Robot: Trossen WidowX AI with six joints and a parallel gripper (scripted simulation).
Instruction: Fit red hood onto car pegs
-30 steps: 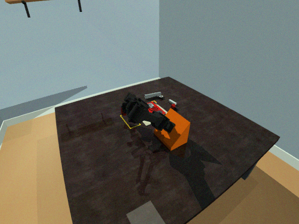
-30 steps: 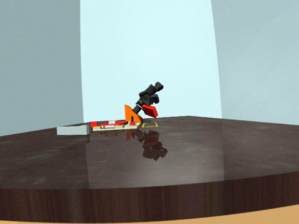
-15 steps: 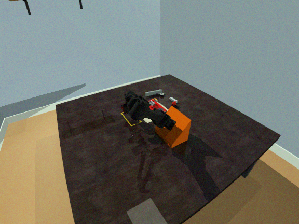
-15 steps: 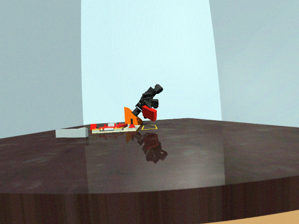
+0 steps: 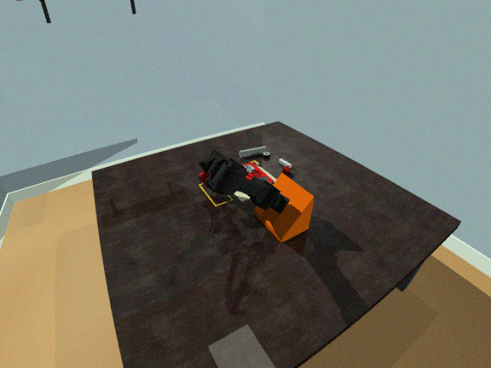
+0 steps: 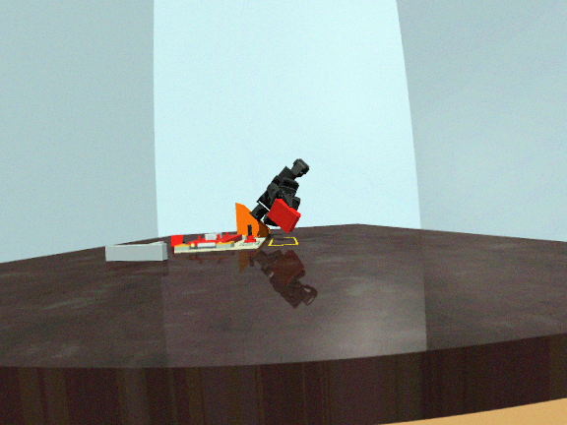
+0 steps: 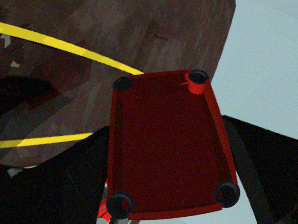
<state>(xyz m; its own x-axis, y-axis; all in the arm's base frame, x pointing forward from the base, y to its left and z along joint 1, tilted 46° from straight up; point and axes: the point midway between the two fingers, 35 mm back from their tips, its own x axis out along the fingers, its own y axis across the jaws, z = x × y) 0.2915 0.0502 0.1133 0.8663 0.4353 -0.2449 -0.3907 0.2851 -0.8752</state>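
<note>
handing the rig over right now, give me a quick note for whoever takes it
Gripper: jaws shut on the hood, carried tilted in the air above the table.
Hood: hollow side faces the wrist camera, all four corner holes visible; it hangs above the yellow square, beside the car, not over it.
Car: in its jig, to the side of the orange block; pegs too small to make out.
Done: hood picked up.
Left: level the hood, line the holes up over the pegs, seat it flat, release, withdraw without touching anything.
</note>
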